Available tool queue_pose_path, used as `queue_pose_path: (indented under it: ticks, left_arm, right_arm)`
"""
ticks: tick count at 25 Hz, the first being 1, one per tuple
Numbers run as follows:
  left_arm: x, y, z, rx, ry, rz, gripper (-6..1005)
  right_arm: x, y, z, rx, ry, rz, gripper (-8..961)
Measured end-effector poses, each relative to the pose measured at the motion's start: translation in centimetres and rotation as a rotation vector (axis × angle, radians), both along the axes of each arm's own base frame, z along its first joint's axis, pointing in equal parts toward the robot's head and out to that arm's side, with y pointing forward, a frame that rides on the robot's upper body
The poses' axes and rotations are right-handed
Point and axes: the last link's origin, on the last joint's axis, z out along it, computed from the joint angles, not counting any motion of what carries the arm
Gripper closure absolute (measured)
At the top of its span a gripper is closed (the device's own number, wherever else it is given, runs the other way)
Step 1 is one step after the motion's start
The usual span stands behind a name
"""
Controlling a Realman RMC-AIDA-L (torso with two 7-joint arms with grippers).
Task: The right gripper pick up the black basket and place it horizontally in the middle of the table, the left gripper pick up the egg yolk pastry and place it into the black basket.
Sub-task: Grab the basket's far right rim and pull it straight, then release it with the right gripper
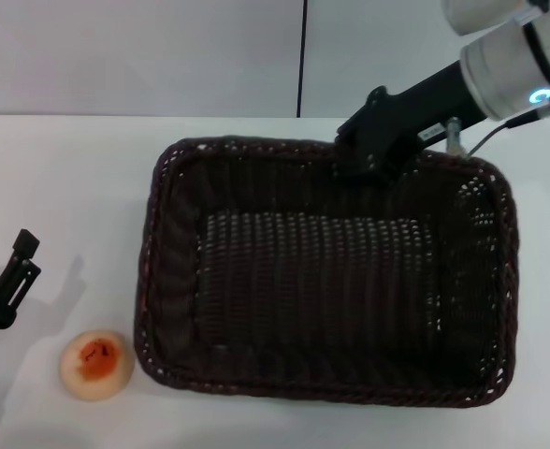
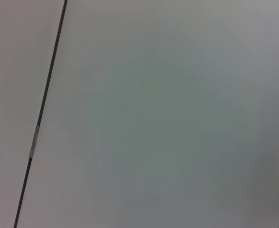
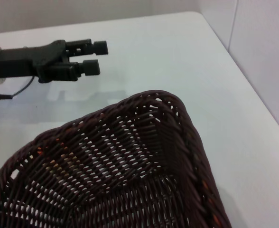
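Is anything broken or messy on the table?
No, nothing stands out. The basket is tilted up at its far side, a little slanted, with its weave whole and nothing in it. The pastry sits unbroken beside it. The right gripper is at the far rim; the left gripper waits near the pastry.

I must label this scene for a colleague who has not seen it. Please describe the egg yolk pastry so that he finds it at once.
On the white table, find the black basket, the biggest object. Just outside its near left corner lies the egg yolk pastry, near the left gripper. It is the only small, round, pale thing, with an orange-red centre.
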Motion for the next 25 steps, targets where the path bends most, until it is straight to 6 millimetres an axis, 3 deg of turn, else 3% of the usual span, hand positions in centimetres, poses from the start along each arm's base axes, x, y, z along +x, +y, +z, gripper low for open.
queue_pose_path:
  ticks: [6, 23, 25]
  left_arm:
    - [-0.21, -0.15, 0.07, -0.003, 0.007, 0.007, 169]
    - [-0.27, -0.19, 0.1, -0.004, 0.01, 0.008, 170]
    - [-0.3, -0.28, 0.11, -0.004, 0.01, 0.009, 170]
  right_arm:
    - [0.09, -0.25, -1.0, -0.011, -0.007, 0.013, 706]
    - [0.62, -0.24, -0.8, 0.035, -0.019, 0.075, 620]
    - [0.64, -0.28, -0.56, 0.052, -0.001, 0.078, 565]
